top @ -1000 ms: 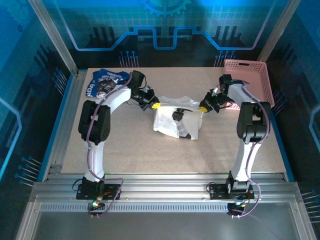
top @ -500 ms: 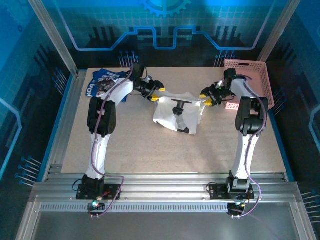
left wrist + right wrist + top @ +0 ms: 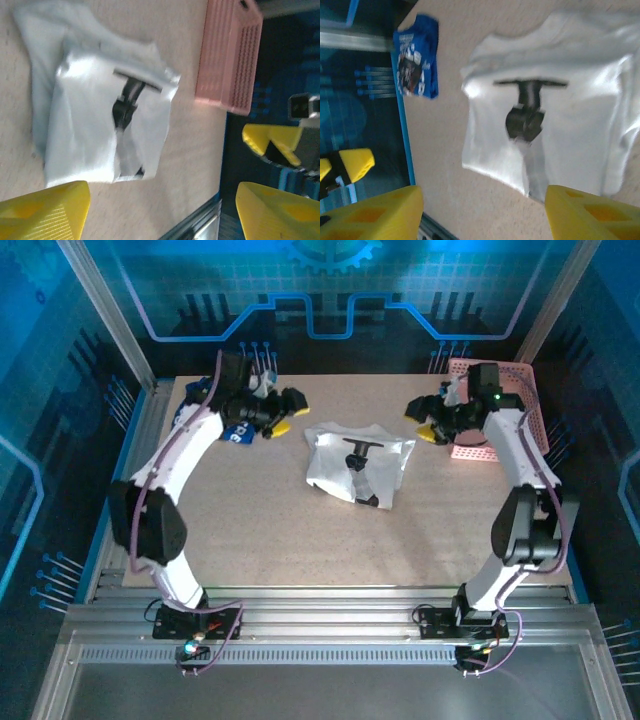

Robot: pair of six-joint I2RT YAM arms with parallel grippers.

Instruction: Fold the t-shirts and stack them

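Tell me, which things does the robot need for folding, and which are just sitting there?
For the job:
- white shirt, partly folded in the middle of the table

Just lying about:
- blue shirt, bunched up at the far left corner
- pink basket, at the far right corner
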